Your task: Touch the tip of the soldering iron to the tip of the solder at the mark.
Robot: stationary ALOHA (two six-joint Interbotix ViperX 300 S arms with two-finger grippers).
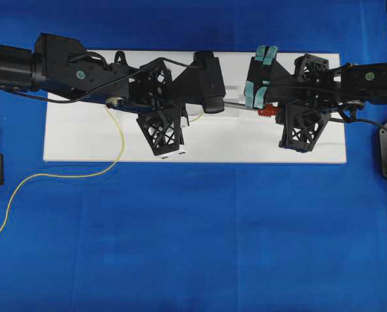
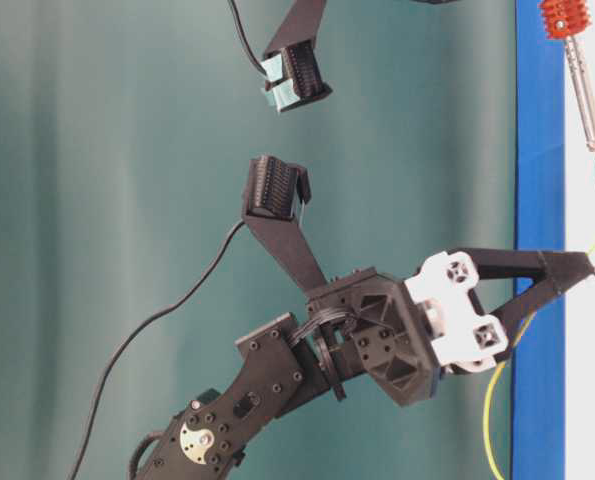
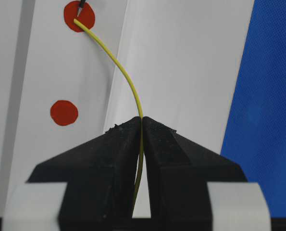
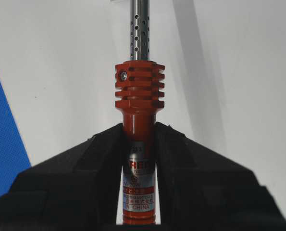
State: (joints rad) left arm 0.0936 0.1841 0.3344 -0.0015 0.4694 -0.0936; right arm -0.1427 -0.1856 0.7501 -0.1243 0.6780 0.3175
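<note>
Left gripper (image 3: 142,126) clamps the solder (image 3: 121,70), a thin yellow wire arcing up to the upper red mark (image 3: 79,17) on the white board (image 1: 82,140). Right gripper (image 4: 140,139) is closed on the soldering iron (image 4: 139,96) handle, below the ribbed collar. The iron's dark tip sits at the wire's end on that mark, apparently touching; contact is hard to confirm. A second red mark (image 3: 64,112) lies nearby.

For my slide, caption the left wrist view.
Left gripper holds solder; its tip meets the soldering iron at the red mark.

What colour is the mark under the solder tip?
Red mark, clearest in the left wrist view.
</note>
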